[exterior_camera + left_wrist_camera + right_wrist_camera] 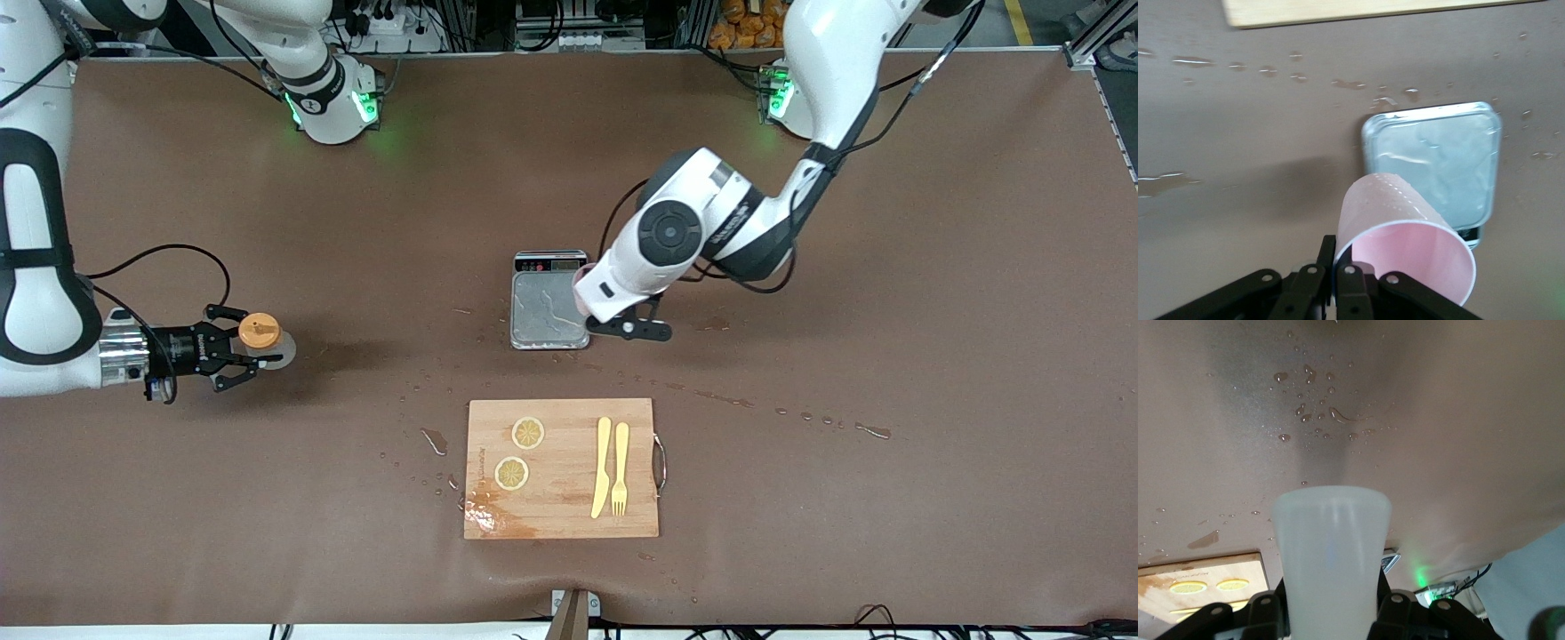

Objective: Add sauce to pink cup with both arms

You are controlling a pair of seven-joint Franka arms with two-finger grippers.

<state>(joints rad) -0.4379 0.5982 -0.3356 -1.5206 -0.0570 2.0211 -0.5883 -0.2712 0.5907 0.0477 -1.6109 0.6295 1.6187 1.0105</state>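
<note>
Front view: right gripper (238, 354) clamps sauce (263, 339); left gripper (1335, 283) pinches pink cup (1405, 248) over scale (548, 309).

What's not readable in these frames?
- Front view: the pink cup is almost wholly hidden by the left arm's wrist.
- Right wrist view: the sauce bottle shows only its body; nozzle cut off by the frame edge.
- Scale display: too small to read.
</note>
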